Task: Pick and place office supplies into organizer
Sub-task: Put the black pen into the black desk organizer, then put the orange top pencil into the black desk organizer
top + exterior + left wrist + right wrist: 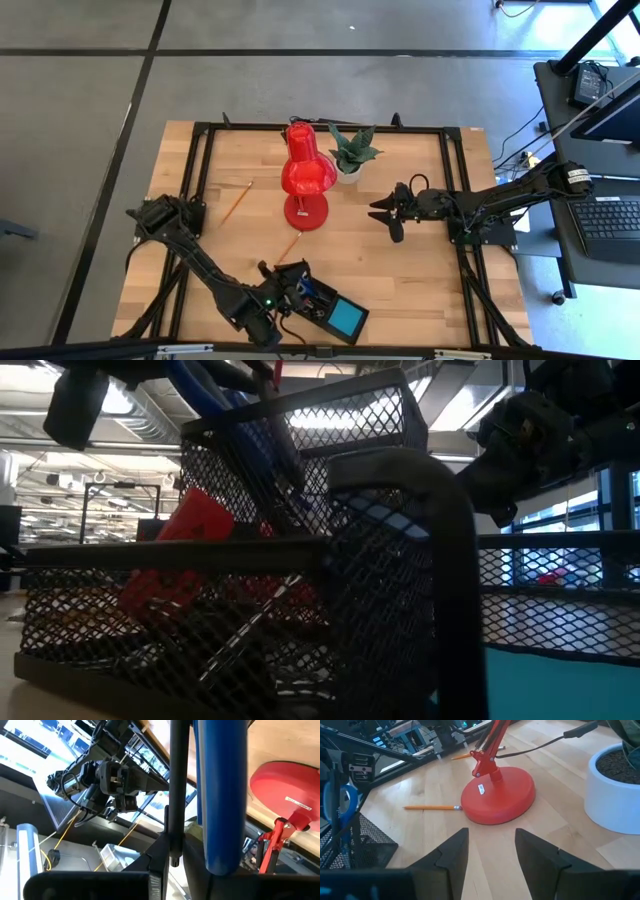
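The left pincer [283, 297] is hovering over the organizer [318, 300] at the desk's [420, 270] front edge, gripping the blue-handled scissors [220, 795] above the mesh. The right pincer [385, 213], fingers [450, 857] apart and empty, is waiting mid-desk facing the lamp [305, 175]. One pencil [288, 247] is lying against the lamp's base; another pencil [233, 203] is lying toward the left edge.

A pale wooden bench [400, 270] edged by a black frame stands on a grey concrete floor [80, 120] crossed by dark lines. Beside it, a dark desk [590, 150] carries a keyboard [612, 222]. Behind, bright ceiling lights [60, 490] and perhaps windows show.
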{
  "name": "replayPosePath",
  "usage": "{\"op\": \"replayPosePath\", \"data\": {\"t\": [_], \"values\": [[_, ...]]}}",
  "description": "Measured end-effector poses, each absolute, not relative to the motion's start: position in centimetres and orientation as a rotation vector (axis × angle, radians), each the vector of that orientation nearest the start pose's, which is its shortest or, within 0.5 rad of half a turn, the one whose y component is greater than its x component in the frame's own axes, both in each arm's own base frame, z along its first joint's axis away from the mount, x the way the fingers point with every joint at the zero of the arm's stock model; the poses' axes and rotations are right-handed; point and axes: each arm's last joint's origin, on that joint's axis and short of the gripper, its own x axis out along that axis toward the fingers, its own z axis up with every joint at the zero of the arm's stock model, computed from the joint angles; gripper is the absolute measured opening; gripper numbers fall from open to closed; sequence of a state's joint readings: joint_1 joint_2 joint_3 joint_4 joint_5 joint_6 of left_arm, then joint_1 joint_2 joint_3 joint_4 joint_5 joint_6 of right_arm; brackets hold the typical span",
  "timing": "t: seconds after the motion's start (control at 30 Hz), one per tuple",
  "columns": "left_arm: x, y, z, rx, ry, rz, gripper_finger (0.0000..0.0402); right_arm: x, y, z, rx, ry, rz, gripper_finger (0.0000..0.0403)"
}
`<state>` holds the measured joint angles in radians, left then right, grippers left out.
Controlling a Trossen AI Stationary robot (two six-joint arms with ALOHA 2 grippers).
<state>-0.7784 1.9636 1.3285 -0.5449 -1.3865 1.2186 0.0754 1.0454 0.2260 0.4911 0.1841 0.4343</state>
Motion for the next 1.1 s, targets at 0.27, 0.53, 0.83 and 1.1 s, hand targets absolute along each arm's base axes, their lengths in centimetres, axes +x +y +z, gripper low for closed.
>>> {"op": "replayPosePath", "data": {"t": [0.27, 0.53, 0.83, 1.1], "values": [[29.2, -24.8, 18.3, 2.222, 0.922, 0.13, 0.0059, 18.9, 0.9, 16.2, 0.387, 0.302, -0.178, 0.0165], [29.2, -24.8, 18.3, 2.223, 0.922, 0.133, 0.007, 18.9, 0.9, 16.2, 0.388, 0.304, -0.178, 0.0165], [29.0, -24.9, 19.9, 2.078, 0.864, 0.335, 0.0073, 18.9, 0.9, 16.2, 0.387, 0.307, -0.179, 0.0165], [27.4, -24.7, 26.8, 1.366, 0.545, 0.619, 0.0065, 18.9, 0.9, 16.1, 0.385, 0.312, -0.179, 0.0165]]}}
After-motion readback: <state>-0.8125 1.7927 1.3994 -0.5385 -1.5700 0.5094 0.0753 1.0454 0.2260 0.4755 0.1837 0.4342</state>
